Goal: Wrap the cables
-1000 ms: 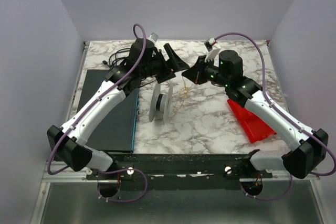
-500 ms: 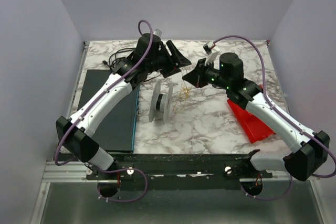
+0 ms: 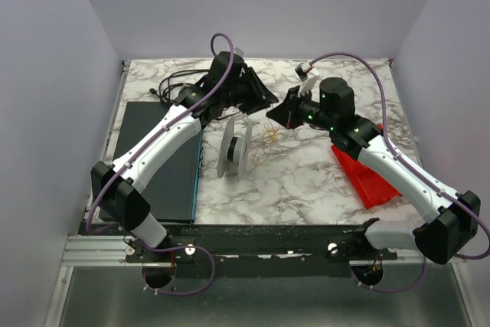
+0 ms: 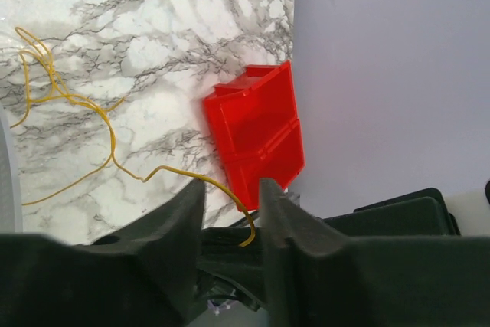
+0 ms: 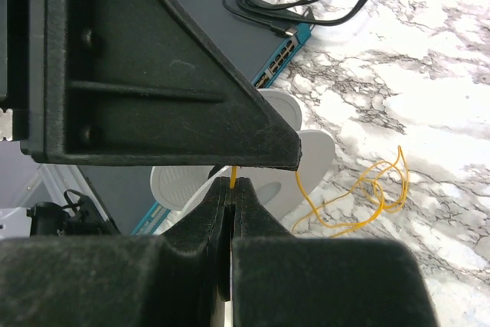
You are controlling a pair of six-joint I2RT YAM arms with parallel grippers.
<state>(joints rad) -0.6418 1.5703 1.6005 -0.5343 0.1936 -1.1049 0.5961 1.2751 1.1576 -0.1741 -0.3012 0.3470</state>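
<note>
Since a sec ago my L arm has swung toward 3 o'clock. The left hand (image 3: 262, 99) now sits just beside the right hand (image 3: 279, 115), and its fingers are narrower than before. Left hand: part spread, gap showing, wire (image 4: 111, 143) end running between the fingers, not pinched. Right hand: pressed together, pinching the wire. Rest of the wire lies in a loose tangle on the counter (image 3: 306, 178), at 3 o'clock of the spool (image 3: 233, 151).

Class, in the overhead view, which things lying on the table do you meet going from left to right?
From the left: dark flat box, white spool, thin yellow wire, red bin.
</note>
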